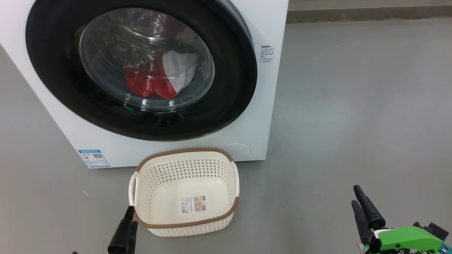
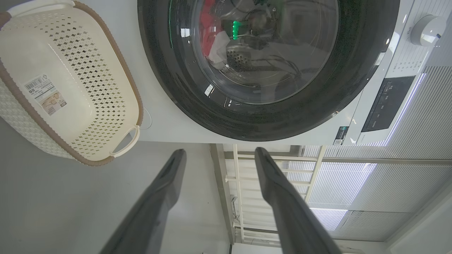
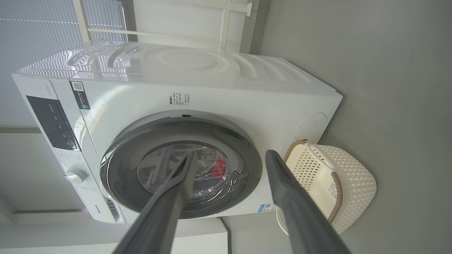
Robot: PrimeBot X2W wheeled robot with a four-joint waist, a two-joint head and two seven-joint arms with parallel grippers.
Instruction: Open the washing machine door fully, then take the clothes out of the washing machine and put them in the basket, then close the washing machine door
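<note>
Clearly the door (image 1: 141, 121) is shut, the clothes (image 1: 159, 79) lying behind its glass — soft and light, I judge. Its glossy rim looks slippery; better to pull at its edge. The left gripper (image 2: 219, 151) and the right gripper (image 3: 231, 155) are spread, empty.

Soft, even light is falling throughout; pale slatted blinds (image 2: 406, 183) are glowing. Glare is streaking the glossy black-rimmed round glass door (image 1: 141, 70). Wrist views are bending at their edges, blurring the dark pincer fingers (image 2: 155, 204).
</note>
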